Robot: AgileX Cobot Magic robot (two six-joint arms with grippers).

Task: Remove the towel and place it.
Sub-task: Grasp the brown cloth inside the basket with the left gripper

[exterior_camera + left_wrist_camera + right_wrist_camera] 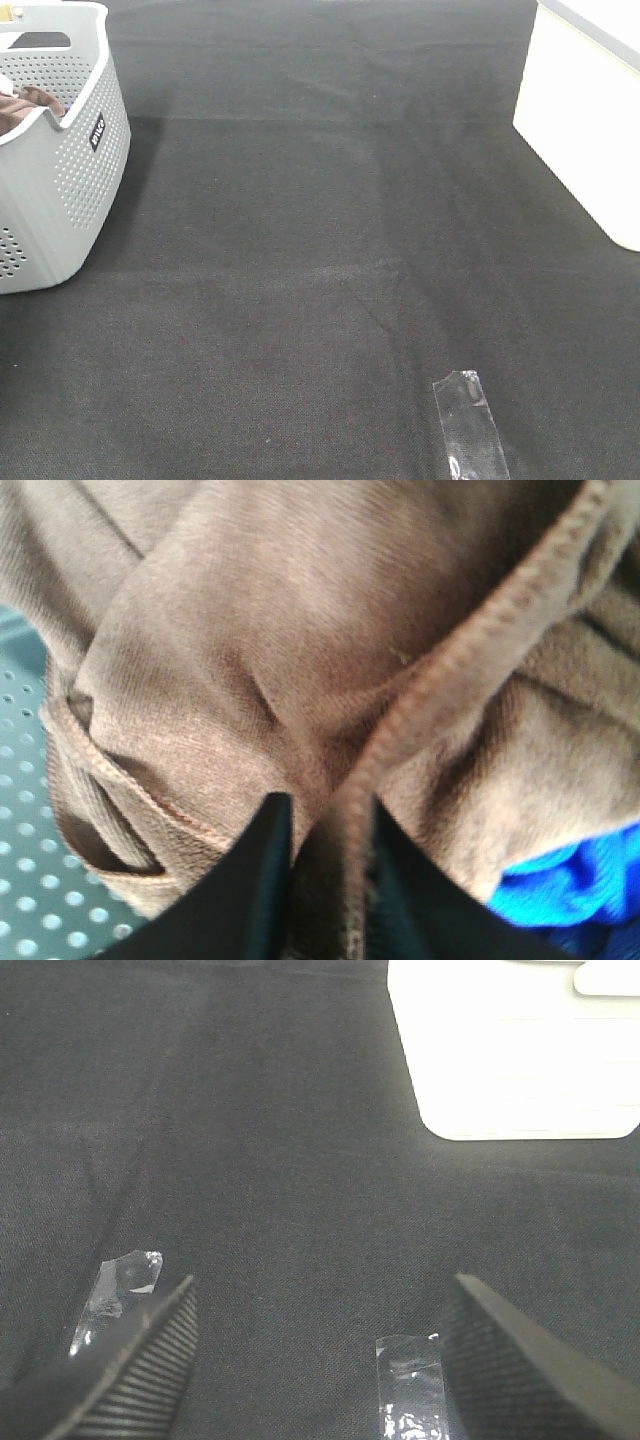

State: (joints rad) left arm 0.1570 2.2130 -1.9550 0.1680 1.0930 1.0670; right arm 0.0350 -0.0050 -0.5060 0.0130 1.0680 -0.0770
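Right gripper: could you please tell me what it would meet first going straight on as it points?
The right gripper, jaws open, would likely meet the black table cover first; the white bin lies farther off, to one side, though depth is unclear.

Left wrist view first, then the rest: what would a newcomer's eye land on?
The brown plush towel fills the left wrist view, its stitched hem pinched between the left jaws, blue fabric beside it. From above, the grey perforated basket sits at the left edge of the black mat, a white bin at the right edge and clear tape near the front.
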